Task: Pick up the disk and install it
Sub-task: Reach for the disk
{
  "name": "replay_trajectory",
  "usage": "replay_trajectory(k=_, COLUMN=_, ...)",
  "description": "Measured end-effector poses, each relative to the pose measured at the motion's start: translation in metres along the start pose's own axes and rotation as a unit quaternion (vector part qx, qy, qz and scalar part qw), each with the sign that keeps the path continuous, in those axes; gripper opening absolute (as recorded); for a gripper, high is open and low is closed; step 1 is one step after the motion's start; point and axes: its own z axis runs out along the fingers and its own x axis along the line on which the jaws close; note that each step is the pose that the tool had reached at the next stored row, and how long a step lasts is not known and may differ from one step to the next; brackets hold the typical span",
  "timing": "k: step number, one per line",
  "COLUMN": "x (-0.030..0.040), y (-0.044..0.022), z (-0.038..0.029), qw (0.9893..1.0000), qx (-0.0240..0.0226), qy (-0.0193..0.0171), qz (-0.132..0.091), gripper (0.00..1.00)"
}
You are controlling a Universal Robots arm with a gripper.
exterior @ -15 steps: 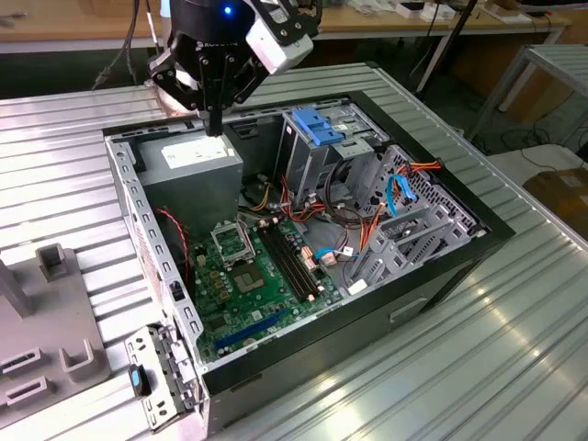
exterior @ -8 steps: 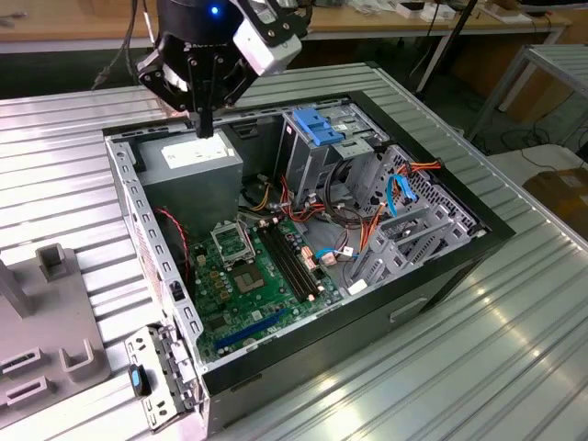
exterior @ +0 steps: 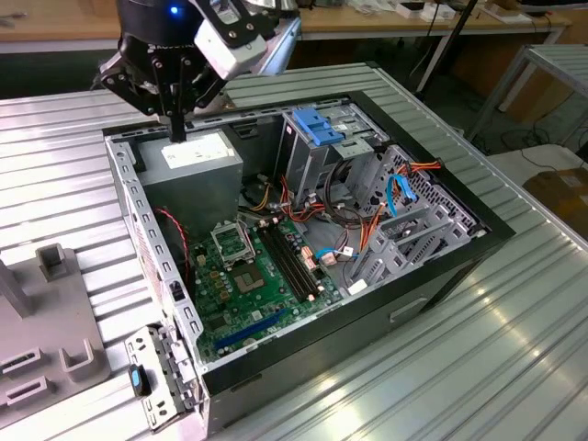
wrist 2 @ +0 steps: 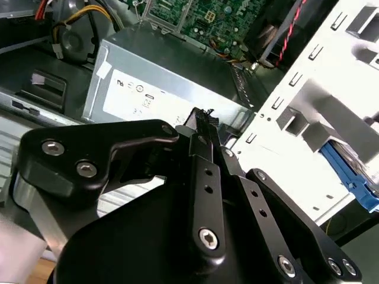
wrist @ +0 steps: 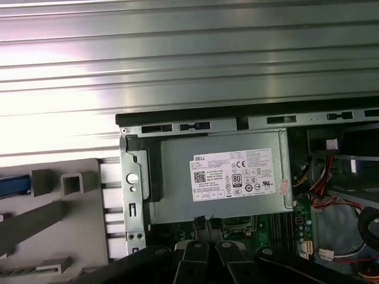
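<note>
The gripper is positioned directly above the grey power supply, which is mounted in a corner of the opened computer case. Its fingers are drawn tightly together, with nothing held between them. The disk is located outside the case, seated in the pale holding fixture just beside the chassis wall. In the second wrist view its blue carrier edge is seen protruding from a slot, well apart from the gripper.
</note>
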Motion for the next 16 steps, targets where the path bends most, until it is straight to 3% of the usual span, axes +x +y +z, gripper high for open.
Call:
replay_trajectory(k=5, x=0.0195, y=-0.0003, z=-0.0005, qw=1.0000, qx=0.0000, qy=0.0003, qz=0.001, gripper=0.11)
replay_trajectory(k=10, x=0.0322, y=-0.0004, z=-0.0008, qw=1.0000, qx=0.0000, qy=0.0006, qz=0.001, gripper=0.11)
replay_trajectory(k=14, x=0.0503, y=-0.0005, z=-0.0012, qw=1.0000, qx=0.0001, qy=0.0010, qz=0.001, gripper=0.11)
replay_trajectory(k=16, x=0.0551, y=-0.0005, z=-0.0013, qw=1.0000, qx=0.0001, qy=0.0010, qz=0.001, gripper=0.11)
